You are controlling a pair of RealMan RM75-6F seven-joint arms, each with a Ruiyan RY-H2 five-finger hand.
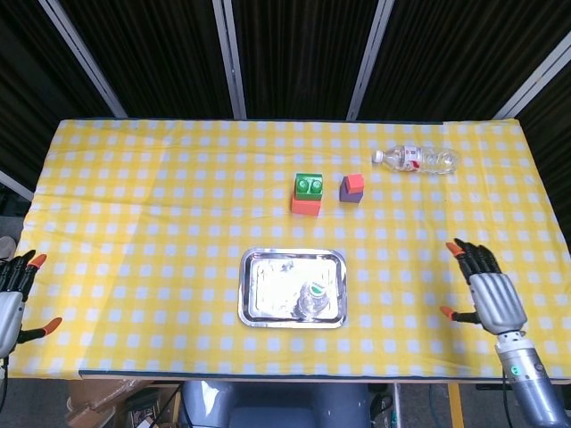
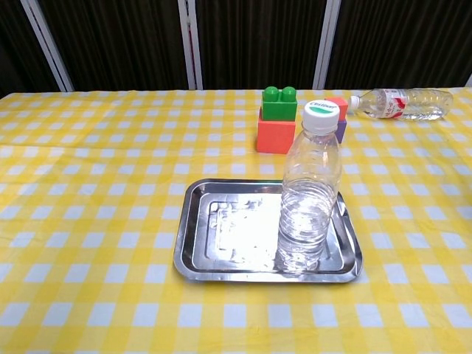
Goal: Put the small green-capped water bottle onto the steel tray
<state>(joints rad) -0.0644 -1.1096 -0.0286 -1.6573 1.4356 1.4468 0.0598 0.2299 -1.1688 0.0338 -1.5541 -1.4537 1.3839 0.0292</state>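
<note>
Tablecloth (image 1: 161,205) of yellow-and-white checks covers the whole table, backed by dark curtains. Near the front edge lies the steel tray (image 2: 221,240), flat and rectangular, its polished floor catching the light. The small green-capped water bottle (image 2: 308,192) stands upright on the tray's right side, clear and unheld, with nothing touching it. Behind the tray sits a stacked toy block (image 2: 277,119), green on top of orange, and just beside it to the right a smaller red-and-purple block (image 1: 352,188). A second clear bottle with a red label (image 1: 417,160) lies on its side at the far right of the table, well apart from everything else. The right hand (image 1: 486,290) shows only in the head view, off near the table's right front corner, released and empty, its orange-tipped fingers spread. The left hand (image 1: 12,299) sits at the left front edge, partly cut off by the frame, also empty with fingers apart.
</note>
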